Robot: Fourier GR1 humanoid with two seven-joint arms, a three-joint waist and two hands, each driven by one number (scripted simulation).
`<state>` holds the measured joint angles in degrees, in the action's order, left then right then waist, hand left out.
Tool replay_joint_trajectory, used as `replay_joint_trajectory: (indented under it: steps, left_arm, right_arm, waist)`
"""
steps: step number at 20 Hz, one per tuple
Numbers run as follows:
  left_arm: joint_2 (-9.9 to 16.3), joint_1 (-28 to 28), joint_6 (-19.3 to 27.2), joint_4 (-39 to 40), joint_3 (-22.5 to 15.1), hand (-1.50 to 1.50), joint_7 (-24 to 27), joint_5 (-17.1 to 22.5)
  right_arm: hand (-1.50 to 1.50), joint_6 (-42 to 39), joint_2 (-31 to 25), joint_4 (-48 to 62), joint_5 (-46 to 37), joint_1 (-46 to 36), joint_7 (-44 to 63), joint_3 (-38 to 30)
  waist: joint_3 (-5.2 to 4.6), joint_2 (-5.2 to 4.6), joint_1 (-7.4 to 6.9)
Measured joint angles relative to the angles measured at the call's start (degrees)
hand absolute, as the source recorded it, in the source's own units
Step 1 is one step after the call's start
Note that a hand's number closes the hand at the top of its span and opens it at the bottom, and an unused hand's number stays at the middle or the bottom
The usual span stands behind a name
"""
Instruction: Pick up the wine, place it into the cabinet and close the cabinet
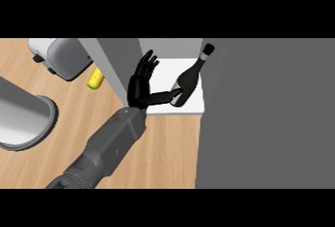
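The dark wine bottle (188,84) stands on the white floor of the cabinet (165,66), its pale-banded neck leaning toward the far right. My left hand (139,84) is just left of the bottle, inside the cabinet opening. Its fingers are straight and point away from me, and the thumb reaches right and touches the bottle's lower body. The fingers are not wrapped round it. The cabinet's grey door (262,115) stands wide at the right, covering that whole side. My right hand does not show.
A grey cabinet side wall (118,57) rises just left of my hand. On the wooden counter lie a yellow corn cob (96,79), a silver toaster (60,55) at the far left and a large grey round pot (23,119) at the left edge.
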<state>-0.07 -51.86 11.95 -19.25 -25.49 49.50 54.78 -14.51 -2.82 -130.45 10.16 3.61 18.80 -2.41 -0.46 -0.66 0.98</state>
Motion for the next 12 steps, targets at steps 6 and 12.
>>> replay_joint_trajectory:
  steps: [6,12]
  left_arm:
    - [1.57,7.81,3.53,-13.8,-3.66,-1.5,-3.3,-3.43]
    - [7.92,17.68,6.99,-34.45,-9.27,-1.5,-10.67,-7.16]
  right_arm:
    - [-1.5,0.63,0.38,-3.27,-0.17,2.07,1.77,0.73]
    - [-1.5,1.59,0.44,-3.81,-0.93,0.75,3.17,1.11]
  waist:
    - [0.29,0.93,-1.54]
    - [0.47,1.23,-2.36]
